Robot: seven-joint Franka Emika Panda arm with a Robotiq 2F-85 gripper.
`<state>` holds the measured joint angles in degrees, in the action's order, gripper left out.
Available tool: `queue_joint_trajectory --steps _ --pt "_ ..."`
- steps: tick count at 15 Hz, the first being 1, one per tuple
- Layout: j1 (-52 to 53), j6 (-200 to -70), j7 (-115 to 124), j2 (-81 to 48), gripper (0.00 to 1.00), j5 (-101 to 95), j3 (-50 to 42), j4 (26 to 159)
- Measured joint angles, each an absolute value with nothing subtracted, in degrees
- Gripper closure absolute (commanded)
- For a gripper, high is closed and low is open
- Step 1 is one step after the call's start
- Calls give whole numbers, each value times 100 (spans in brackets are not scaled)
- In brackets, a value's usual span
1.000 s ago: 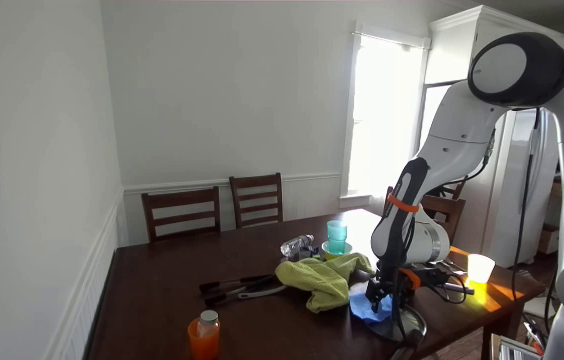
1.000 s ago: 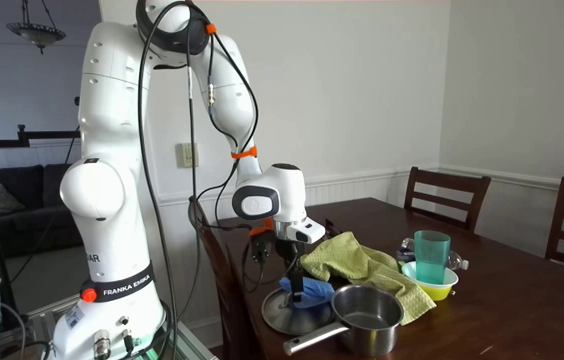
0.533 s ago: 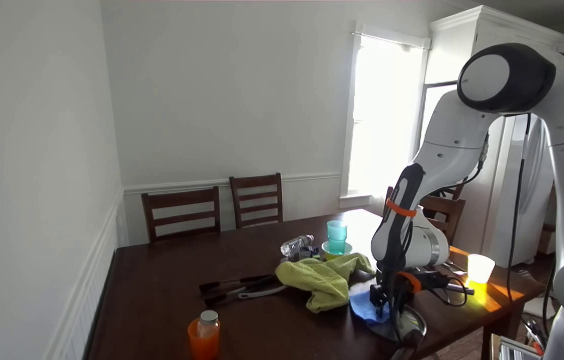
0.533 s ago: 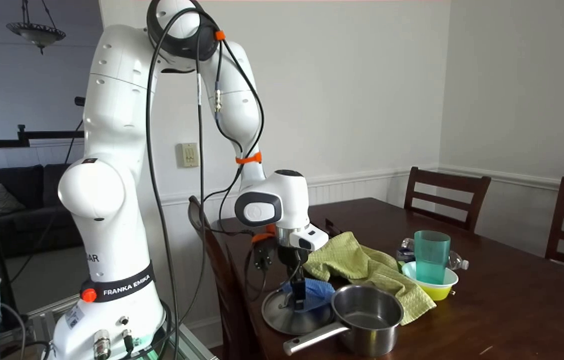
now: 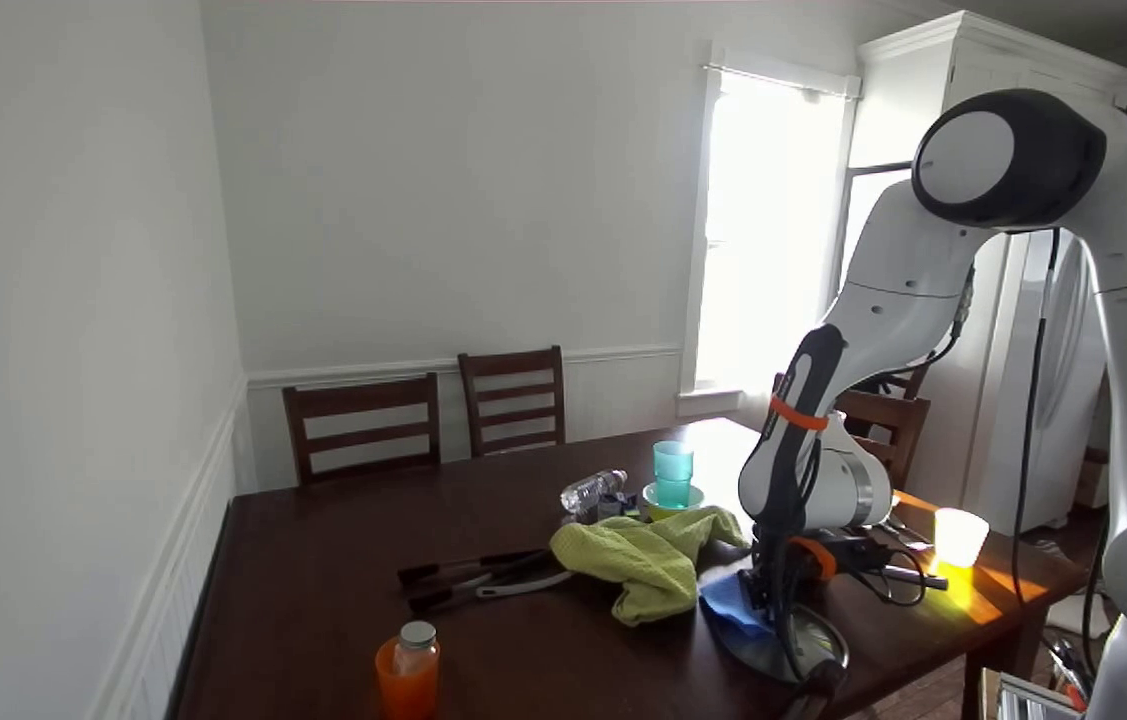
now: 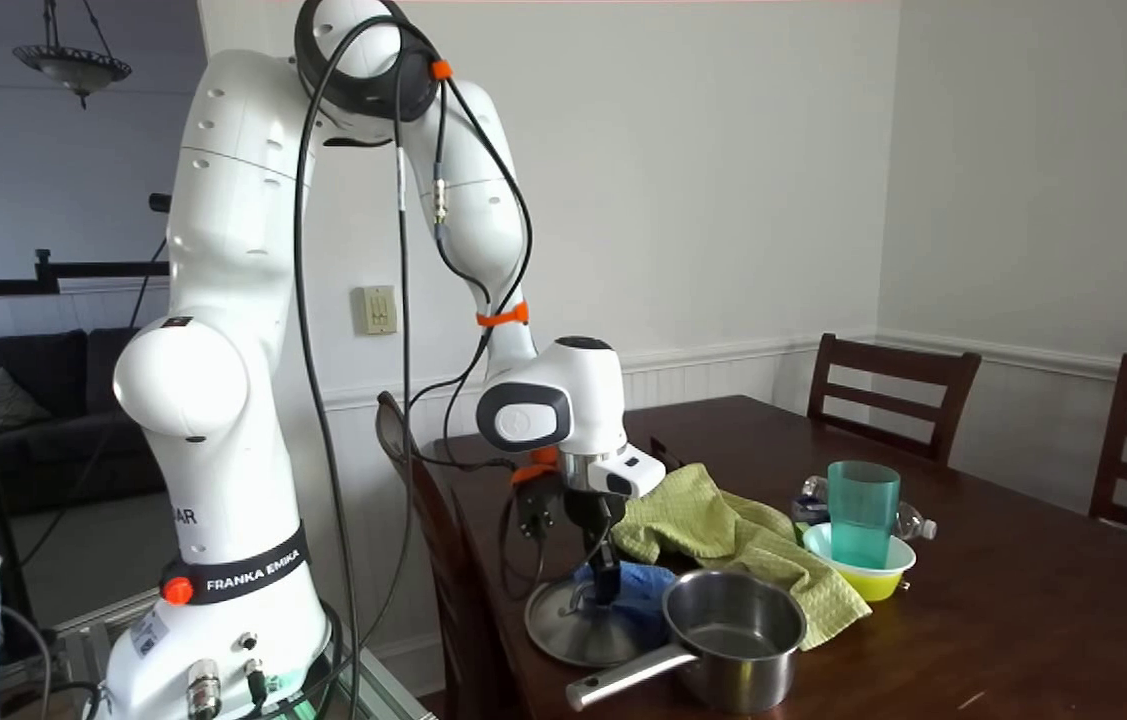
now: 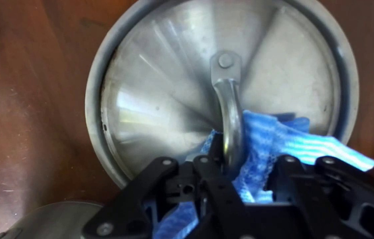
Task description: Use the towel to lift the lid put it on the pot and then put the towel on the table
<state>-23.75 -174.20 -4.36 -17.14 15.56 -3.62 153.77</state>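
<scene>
In the wrist view, the fingers (image 7: 218, 191) of the gripper (image 7: 246, 152) stand apart, one each side of the handle (image 7: 231, 116); clamping cannot be determined. Blue cloth (image 7: 263, 136) lies around them, across the lid (image 7: 177, 99), on the table (image 7: 27, 99) beside the pot (image 6: 743, 675). The handle's long axis points down, toward the gripper; fingertips are obscured, the pot is cut off

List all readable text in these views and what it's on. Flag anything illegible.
"FRANKA EMIKA": on the black band low on the robot.
"AR", apparently the end of a longer word: on the white link just above the band.
Too small to read: print on the small sticker below the band; lettering on the forearm.
No lettering that I can see on the lid or pot.
</scene>
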Motion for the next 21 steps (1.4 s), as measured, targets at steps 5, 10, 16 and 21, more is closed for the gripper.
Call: queue_joint_trajectory --steps 5,10,16,21 --pt "-2366 -17236 -530 -1635 97 1534 -381 15378" --pt "-2276 -16775 -576 -1191 97 1154 -595 15397" --pt "-2102 -16007 -793 -381 97 942 -947 15385" --pt "-1946 -15534 -898 -2 97 942 -1141 15343"
